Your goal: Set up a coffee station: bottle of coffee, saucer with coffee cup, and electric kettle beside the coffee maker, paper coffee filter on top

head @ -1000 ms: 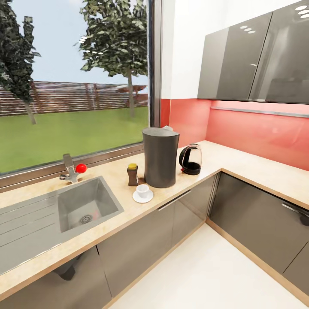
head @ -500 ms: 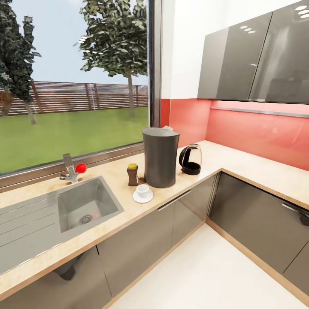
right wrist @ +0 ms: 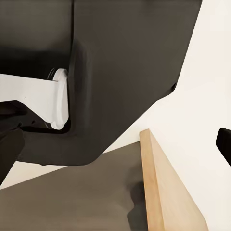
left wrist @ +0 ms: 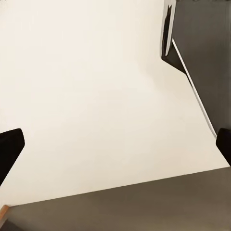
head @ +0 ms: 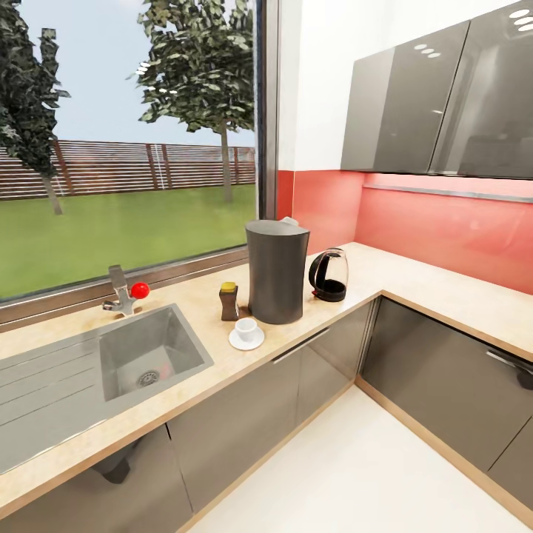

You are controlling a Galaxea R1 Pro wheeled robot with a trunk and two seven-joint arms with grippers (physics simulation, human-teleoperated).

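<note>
Both grippers hang low with fingers wide apart and empty, the left gripper (left wrist: 115, 144) and right gripper (right wrist: 115, 144) well below the surface (head: 414, 277); the coffee maker (head: 277, 271) stands far above and ahead of them.

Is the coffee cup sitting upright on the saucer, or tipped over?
Upright: the coffee cup stands with its opening upward, centred on the saucer, in front of the coffee maker on the countertop.

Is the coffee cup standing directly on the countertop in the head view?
No: the coffee cup sits on the saucer, which rests on the countertop in front of the coffee maker.
</note>
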